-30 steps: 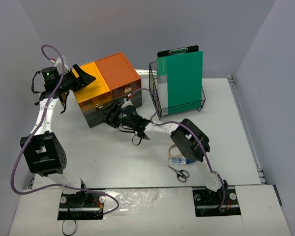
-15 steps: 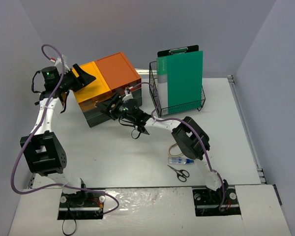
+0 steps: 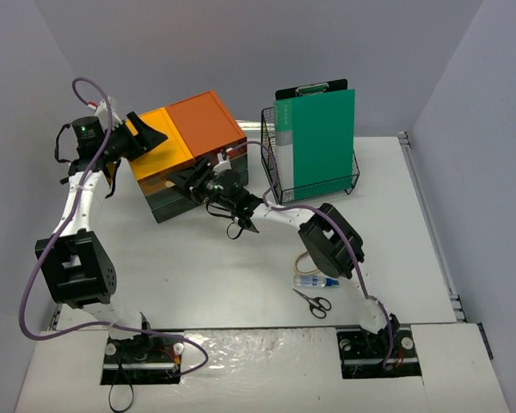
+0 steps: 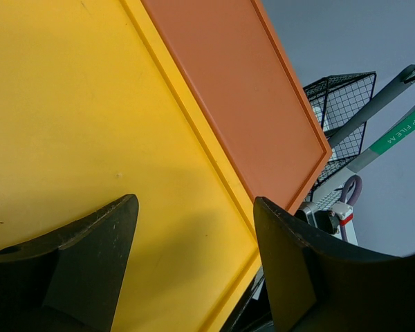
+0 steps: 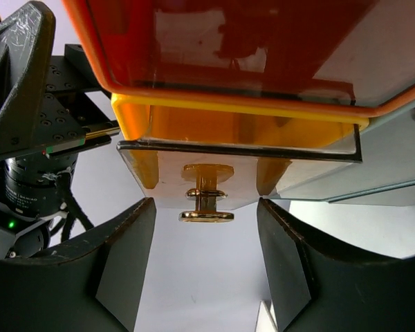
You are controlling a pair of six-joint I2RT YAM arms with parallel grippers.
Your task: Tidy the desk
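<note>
Desk (image 3: 198,275) lies under both arms, scissors (image 3: 310,302) loose on it; right gripper (image 3: 189,179) has closed in on drawer unit (image 3: 208,120), jaws apart astride gold knob (image 5: 206,200), gripping nothing yet; left gripper (image 3: 153,135) spread wide, empty; drawer pull looks imminent

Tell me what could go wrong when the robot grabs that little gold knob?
The gold knob is small. The right gripper, open, frames it in its wrist view, so it might close crooked and slip off. If it pulls hard, the whole drawer unit could slide on the desk. The left gripper is open over the yellow top, and I cannot tell whether it presses down.
</note>
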